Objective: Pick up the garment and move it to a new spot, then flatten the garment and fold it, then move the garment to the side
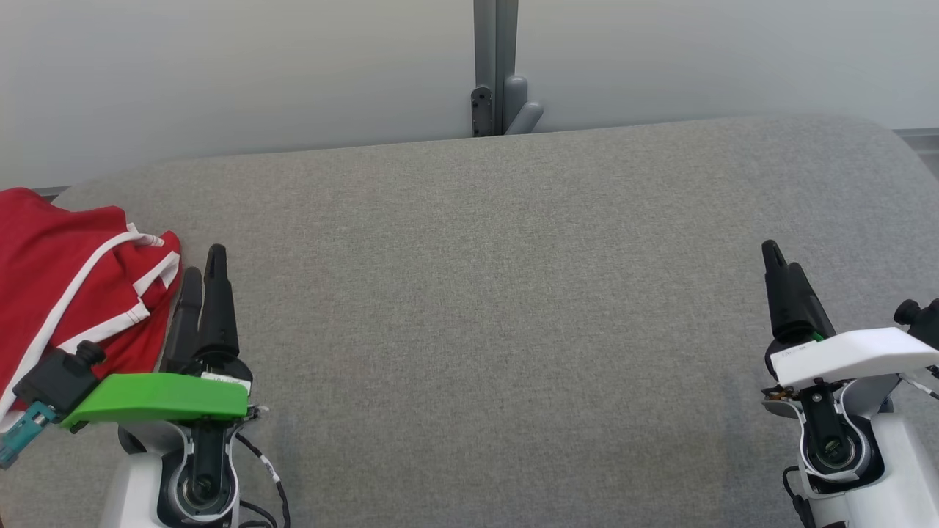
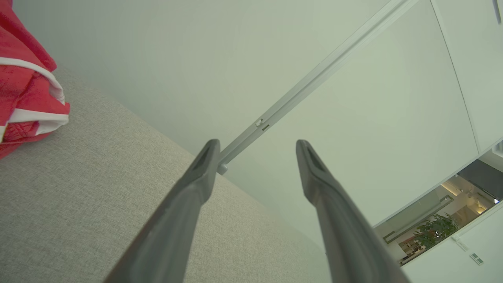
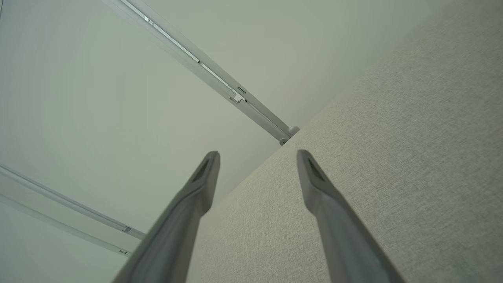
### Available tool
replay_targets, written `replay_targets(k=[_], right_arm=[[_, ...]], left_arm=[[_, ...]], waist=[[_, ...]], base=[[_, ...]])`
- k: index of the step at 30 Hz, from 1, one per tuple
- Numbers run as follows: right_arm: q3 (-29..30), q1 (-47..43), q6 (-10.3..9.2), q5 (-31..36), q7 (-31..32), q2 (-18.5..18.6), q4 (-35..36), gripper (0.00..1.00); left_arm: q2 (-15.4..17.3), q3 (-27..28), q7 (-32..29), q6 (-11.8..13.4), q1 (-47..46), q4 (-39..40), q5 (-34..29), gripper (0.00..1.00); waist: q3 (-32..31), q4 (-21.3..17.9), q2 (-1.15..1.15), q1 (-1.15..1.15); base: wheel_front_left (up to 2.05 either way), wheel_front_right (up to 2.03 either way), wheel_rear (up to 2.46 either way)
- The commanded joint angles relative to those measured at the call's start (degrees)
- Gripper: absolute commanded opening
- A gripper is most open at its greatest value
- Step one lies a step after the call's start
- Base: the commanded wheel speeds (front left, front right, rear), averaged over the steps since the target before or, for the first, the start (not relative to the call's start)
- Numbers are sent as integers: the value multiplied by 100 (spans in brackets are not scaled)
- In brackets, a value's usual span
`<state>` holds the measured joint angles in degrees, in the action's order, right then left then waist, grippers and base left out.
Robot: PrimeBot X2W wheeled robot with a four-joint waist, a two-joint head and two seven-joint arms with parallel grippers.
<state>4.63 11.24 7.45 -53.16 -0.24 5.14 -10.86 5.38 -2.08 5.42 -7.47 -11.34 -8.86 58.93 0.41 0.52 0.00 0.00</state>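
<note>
The garment [image 1: 70,282] is red with white stripes and lies bunched at the far left edge of the grey table [image 1: 499,293]; its corner also shows in the left wrist view as red-and-white cloth [image 2: 27,90]. My left gripper [image 1: 204,268] hovers just right of the garment, apart from it, fingers open with nothing between them [image 2: 255,151]. Far across the table at the right, my right gripper [image 1: 783,260] is also open and empty, its fingers spread over the bare cloth surface [image 3: 257,157].
A pale wall runs behind the table, with a grey vertical post and bracket [image 1: 497,88] at the back middle. The table's rounded back edge curves down at both sides. Bare grey surface stretches between the two grippers.
</note>
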Motion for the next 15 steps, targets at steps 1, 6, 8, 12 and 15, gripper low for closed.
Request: replay_targets(k=[1,6,8,12,15], right_arm=[[-52,159,3,243,-82,70,123,100],[-162,111,3,744,-200,101,143,100],[-194,96,3,916,-246,105,144,100],[-288,75,3,1273,-334,118,102,100],[-351,58,3,1483,-397,116,44,100]], left_arm=[[64,-24,58,-2,-125,131,-260,100],[110,-90,134,-2,-60,165,-754,100],[124,-113,166,-2,-44,160,-967,100],[152,-167,224,-2,5,133,-1331,100],[178,-204,264,-2,41,97,-1592,100]], waist=[[-3,2,0,0],[-12,12,0,0],[-14,16,0,0],[-17,15,0,0],[-18,14,0,0]], base=[[0,0,0],[0,0,0],[0,0,0],[0,0,0],[0,0,0]])
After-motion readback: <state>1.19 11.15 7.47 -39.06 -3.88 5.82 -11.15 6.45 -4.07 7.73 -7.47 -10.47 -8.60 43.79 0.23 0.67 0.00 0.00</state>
